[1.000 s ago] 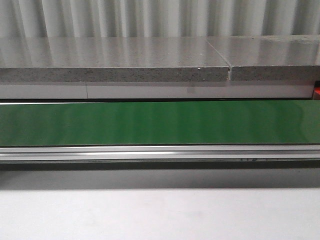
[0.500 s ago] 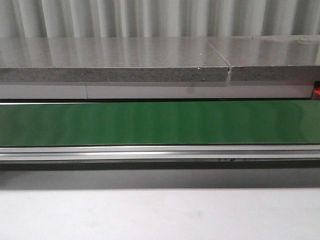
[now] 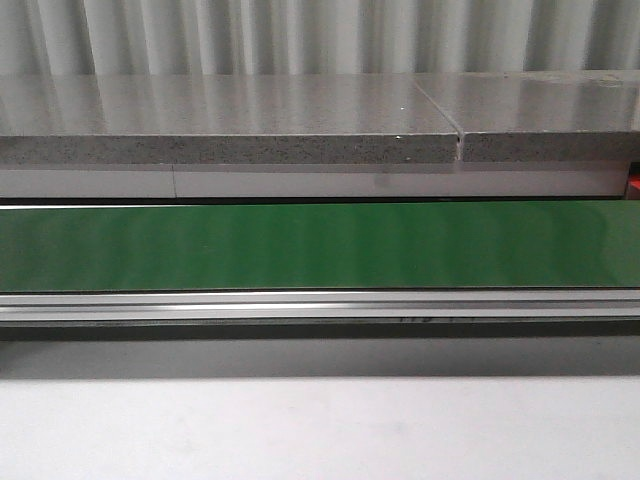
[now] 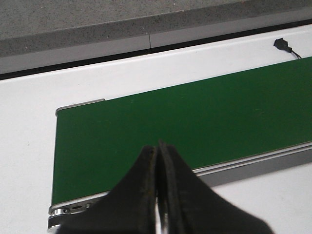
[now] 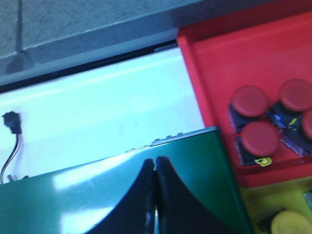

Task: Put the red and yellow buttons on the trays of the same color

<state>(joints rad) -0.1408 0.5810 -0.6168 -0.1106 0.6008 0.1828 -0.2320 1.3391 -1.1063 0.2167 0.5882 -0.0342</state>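
In the right wrist view a red tray holds several red buttons on dark bases. A yellow tray lies beside it, with one yellow button at the frame's corner. My right gripper is shut and empty, hovering over the end of the green belt next to the trays. My left gripper is shut and empty over the near edge of the green belt, close to its other end. The front view shows the belt bare, with no button and no gripper.
A grey stone ledge runs behind the belt, and a metal rail lines its near side. White tabletop lies in front. A small black connector with wires lies on the white surface beyond the belt.
None of the front view's fixed parts has moved. A small dark mark on the belt's front rail has shifted leftward across the frames.
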